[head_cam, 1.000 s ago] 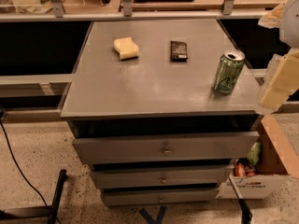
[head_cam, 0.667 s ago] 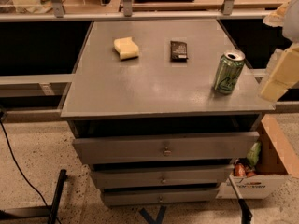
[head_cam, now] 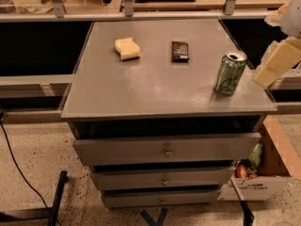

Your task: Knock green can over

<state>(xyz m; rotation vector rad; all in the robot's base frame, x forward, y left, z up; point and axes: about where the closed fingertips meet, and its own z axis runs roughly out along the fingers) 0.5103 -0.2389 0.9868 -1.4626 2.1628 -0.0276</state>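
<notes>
The green can [head_cam: 230, 73] stands upright near the right front corner of the grey cabinet top [head_cam: 155, 84]. It is slim and light green, with a silver top and dark markings. My gripper [head_cam: 272, 66] shows as pale cream-coloured blocks at the right edge of the view, just right of the can and a little above the cabinet's right edge. A small gap separates it from the can.
A yellow sponge [head_cam: 127, 48] and a small dark packet [head_cam: 179, 51] lie at the back of the top. Three drawers [head_cam: 165, 149] stand slightly open below. A cardboard box [head_cam: 263, 168] with items sits on the floor at the right. A shelf with rails runs behind.
My gripper has shifted towards the back along the right edge. The can, sponge and packet have not moved.
</notes>
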